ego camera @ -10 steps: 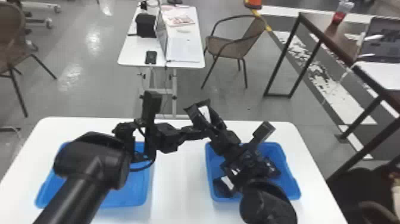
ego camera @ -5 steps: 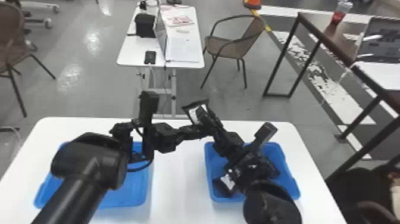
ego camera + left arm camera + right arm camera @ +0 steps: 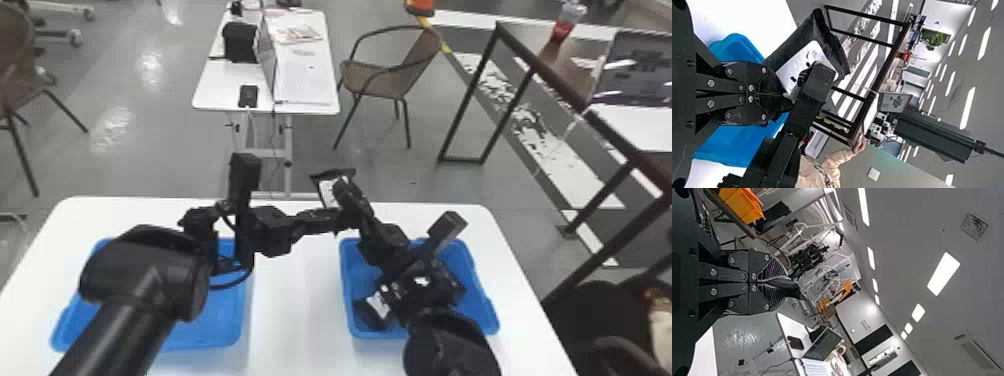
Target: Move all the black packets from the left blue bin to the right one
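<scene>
Room: grey floor, with a brown chair (image 3: 375, 80) at 1 o'clock in the head view, a long white desk (image 3: 220, 95) at 11 o'clock and a dark-framed desk (image 3: 575, 90) at 2 o'clock.
White table (image 3: 290, 305): spans the lower half of the head view and carries both bins, set side by side with bare white between them.
Left blue bin (image 3: 200, 344): at 8 o'clock, partly behind the left arm; nothing shows inside.
Right blue bin (image 3: 487, 320): at 5 o'clock, partly behind the right arm. A packet with a white label (image 3: 379, 306) lies in its near left part, and other dark shapes sit close to the arm, too crowded to count.
Raised black packet (image 3: 328, 190): at the centre of the head view, out of both bins, tilted, with its white face partly hidden.
Left end effector (image 3: 342, 221): just below the raised black packet, toward 5 o'clock from it; in the left wrist view its fingers are pinched together on the packet's edge.
Right end effector (image 3: 344, 187): overlaps the raised black packet from its 3 o'clock side; in the right wrist view its fingers are closed on a thin dark edge of it.
</scene>
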You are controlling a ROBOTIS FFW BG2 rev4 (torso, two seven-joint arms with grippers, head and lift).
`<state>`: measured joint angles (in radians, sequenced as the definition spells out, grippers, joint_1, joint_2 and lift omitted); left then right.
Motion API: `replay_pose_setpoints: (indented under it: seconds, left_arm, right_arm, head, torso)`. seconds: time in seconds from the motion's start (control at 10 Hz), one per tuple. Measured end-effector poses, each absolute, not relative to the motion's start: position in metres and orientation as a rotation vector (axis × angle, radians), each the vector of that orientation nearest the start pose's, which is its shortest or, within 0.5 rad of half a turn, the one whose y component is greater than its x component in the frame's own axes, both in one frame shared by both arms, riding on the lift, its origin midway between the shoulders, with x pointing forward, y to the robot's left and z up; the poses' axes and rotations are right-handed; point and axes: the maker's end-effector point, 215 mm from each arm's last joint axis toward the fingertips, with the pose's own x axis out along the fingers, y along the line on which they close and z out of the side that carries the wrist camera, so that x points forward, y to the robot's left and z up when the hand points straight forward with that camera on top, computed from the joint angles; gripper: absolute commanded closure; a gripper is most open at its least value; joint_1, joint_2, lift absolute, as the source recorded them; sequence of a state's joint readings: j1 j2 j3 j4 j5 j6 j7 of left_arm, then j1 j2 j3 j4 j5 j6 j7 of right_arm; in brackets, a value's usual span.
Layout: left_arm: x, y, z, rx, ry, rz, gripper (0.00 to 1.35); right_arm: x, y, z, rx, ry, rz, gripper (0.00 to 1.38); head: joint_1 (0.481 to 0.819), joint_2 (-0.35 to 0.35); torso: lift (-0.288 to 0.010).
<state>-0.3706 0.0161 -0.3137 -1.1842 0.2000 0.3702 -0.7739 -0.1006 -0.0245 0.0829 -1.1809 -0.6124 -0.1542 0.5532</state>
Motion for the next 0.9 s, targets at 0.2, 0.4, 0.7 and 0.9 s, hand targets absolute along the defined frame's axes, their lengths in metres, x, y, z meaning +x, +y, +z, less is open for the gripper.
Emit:
replay_pose_setpoints:
  seconds: [0.2,0.4,0.7,0.9]
  left_arm:
    - [0.558,-0.042,-0.416,-0.232,0.411,-0.995,0.03]
    - [0.555,-0.015,-0.435,-0.272,0.435,-0.942,0.20]
    - [0.554,0.043,-0.421,-0.358,0.348,-0.859,0.05]
    - [0.550,0.106,-0.409,-0.401,0.280,-0.738,0.05]
  right_arm:
    - [0.582,-0.149,-0.396,0.585,-0.012,0.405,1.28]
    - [0.580,-0.193,-0.411,0.556,-0.007,0.319,1.28]
    - [0.556,-0.273,-0.463,0.494,0.087,0.167,1.28]
    - [0.539,-0.305,-0.506,0.461,0.181,0.101,1.26]
  head:
    - [0.695,-0.178]
    - [0.695,-0.196]
    - [0.695,-0.224]
    - [0.695,-0.199]
  torso:
    - [0.000]
    - [0.000]
    - [0.000]
    - [0.000]
